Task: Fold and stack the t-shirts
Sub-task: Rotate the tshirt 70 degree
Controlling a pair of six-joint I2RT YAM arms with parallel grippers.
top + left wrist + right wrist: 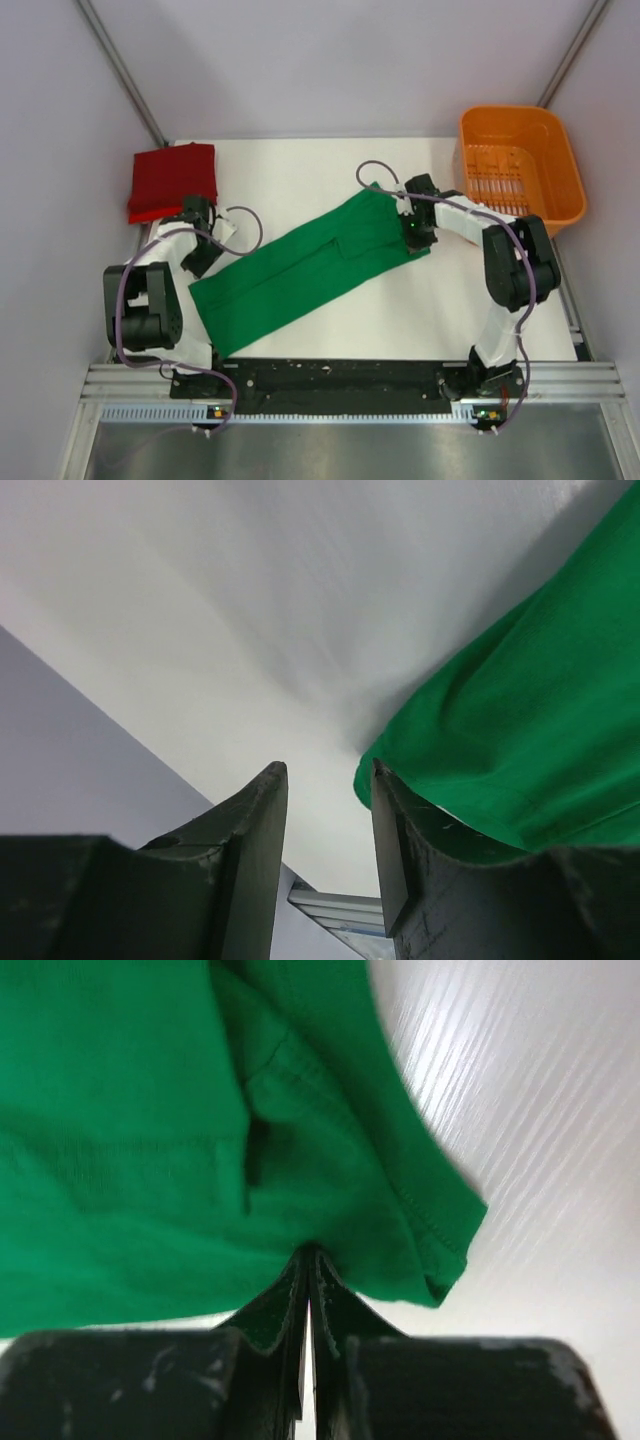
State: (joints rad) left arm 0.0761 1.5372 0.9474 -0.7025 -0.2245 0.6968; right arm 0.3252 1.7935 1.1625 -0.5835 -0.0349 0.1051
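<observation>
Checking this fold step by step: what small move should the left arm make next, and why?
Probably shift the left gripper sideways onto the green shirt at its near edge and close. Its jaws stand open with only the table between them and the cloth just beside one finger, while the right gripper is shut on the other end.

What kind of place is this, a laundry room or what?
Probably a robot test cell, not a home: white table walled by blank panels, two arms bolted to an aluminium rail, and a green t-shirt.
</observation>
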